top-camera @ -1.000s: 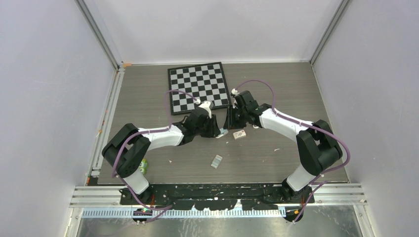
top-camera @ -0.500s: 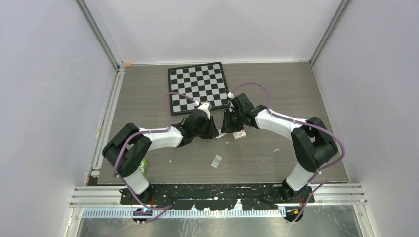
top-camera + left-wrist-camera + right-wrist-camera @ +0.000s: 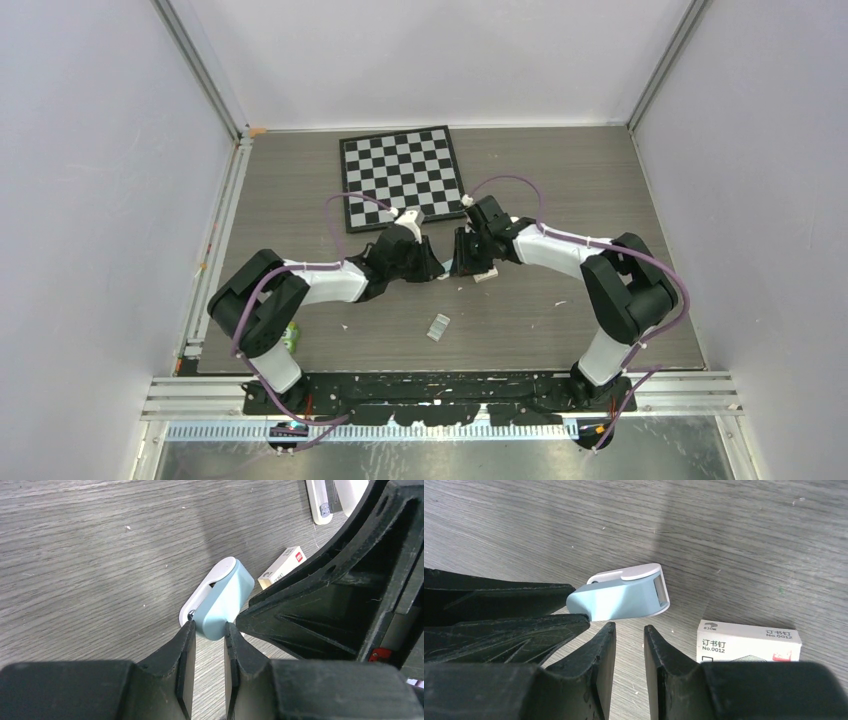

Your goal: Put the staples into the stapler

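Top: staples (image 3: 438, 327) lie flat on counter (image 3: 600, 200), near side of both tools, well apart from them. L tool (image 3: 438, 268) & R tool (image 3: 463, 264) tip-to-tip mid-counter.
L wrist: L tool pinches end of blue-white gadget (image 3: 225, 597). Stapler (image 3: 320, 504) on counter right of it, partly hidden by R tool.
R wrist: R tool slightly open, empty. Staple box (image 3: 749, 642) nearby.

white box (image 3: 749, 641), Chinese characters 订书钉 printed twice on its top face, "No.0012" under each, small grey mark at the left corner too small to read, red logo on its end in the left wrist view, unreadable
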`<state>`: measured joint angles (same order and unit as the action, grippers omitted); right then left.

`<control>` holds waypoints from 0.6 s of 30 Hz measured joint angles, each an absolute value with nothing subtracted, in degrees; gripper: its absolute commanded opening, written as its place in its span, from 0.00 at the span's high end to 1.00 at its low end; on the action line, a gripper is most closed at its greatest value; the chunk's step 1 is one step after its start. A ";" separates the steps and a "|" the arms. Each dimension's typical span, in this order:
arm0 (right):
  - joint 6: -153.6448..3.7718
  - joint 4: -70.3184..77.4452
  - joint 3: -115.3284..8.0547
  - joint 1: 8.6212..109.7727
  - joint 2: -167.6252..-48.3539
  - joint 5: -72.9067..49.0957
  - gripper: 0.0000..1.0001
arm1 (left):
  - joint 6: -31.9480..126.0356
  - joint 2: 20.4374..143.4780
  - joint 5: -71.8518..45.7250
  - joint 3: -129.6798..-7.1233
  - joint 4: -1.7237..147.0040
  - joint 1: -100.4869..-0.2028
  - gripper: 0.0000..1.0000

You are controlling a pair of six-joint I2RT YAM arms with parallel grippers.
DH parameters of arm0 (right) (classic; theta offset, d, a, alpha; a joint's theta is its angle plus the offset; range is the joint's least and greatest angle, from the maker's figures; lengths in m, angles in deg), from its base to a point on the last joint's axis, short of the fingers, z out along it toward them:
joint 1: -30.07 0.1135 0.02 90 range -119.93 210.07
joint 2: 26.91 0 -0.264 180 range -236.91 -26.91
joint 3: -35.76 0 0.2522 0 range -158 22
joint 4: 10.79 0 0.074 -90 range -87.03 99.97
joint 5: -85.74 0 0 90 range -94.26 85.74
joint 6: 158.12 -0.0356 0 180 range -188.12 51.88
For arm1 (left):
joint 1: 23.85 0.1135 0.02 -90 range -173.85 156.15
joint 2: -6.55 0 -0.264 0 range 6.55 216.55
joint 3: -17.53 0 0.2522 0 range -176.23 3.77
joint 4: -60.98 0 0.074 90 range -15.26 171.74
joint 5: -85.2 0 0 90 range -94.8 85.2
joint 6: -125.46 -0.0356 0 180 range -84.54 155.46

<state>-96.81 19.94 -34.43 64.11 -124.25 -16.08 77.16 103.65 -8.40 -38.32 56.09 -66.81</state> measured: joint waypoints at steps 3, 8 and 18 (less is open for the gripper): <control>-96.77 20.16 -34.47 64.09 -124.23 -15.73 0.64 | 77.03 102.91 -8.11 -38.84 57.23 -66.87 0.81; -96.61 22.32 -34.47 64.11 -121.25 -14.40 0.56 | 75.71 101.90 -7.24 -42.08 63.48 -67.29 0.70; -96.28 25.27 -33.66 64.09 -107.55 -10.11 0.27 | 72.89 101.25 -6.36 -46.97 72.68 -67.40 0.60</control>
